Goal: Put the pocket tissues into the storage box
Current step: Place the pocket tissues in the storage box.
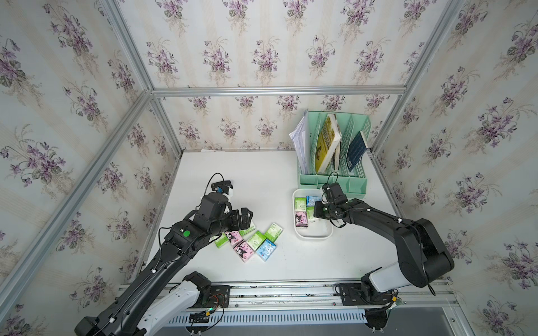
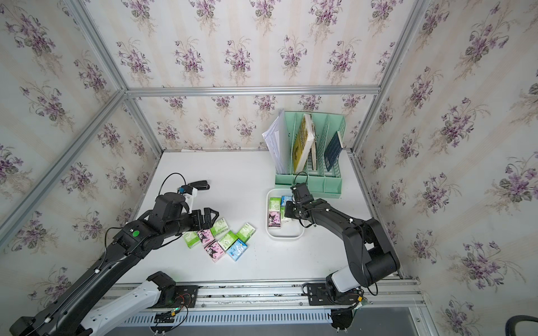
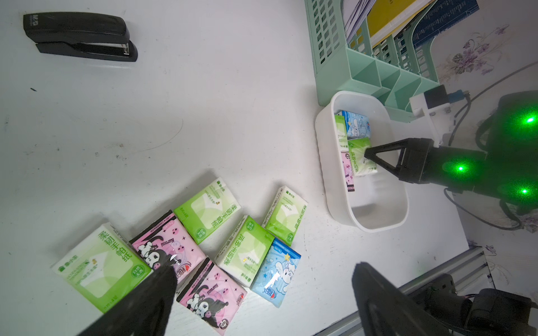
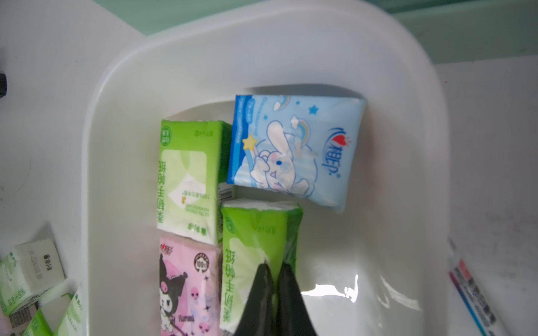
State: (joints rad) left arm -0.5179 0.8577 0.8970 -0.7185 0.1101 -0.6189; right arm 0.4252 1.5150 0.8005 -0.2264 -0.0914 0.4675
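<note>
Lower centre in both top views: seven loose packs (image 1: 256,240) lay flat on the bench (image 1: 262,174) in a tight cluster, most touching a neighbour. Four were green, two pink, one blue. Over the cluster's upper left edge hung the left gripper (image 1: 246,216), jaws spread wide and empty.

Right of centre: the box (image 1: 314,231), long axis running up the frame, its near end bare. Four packs sat in the far half: a green one, a blue pack (image 4: 294,151), a pink one and the pinched pack (image 4: 253,232), also green. The right gripper (image 4: 276,266) was down inside the box, jaws all but together, tips on that pack's face. It looked to be nipping a fold of wrapper rather than the body, though the pinch itself was hard to make out.

Farther up: the organiser (image 1: 349,184) stood just behind the box. The stapler (image 2: 201,184) lay left of centre.

Handling, my judgement: the packs are light, soft and squashy, in slick film. A nip on film alone could slip or tear. Safer to span the short width and squeeze the body gently. The rightmost green pack (image 1: 273,231) had the most open bench around it, so it is likely the easiest next.
</note>
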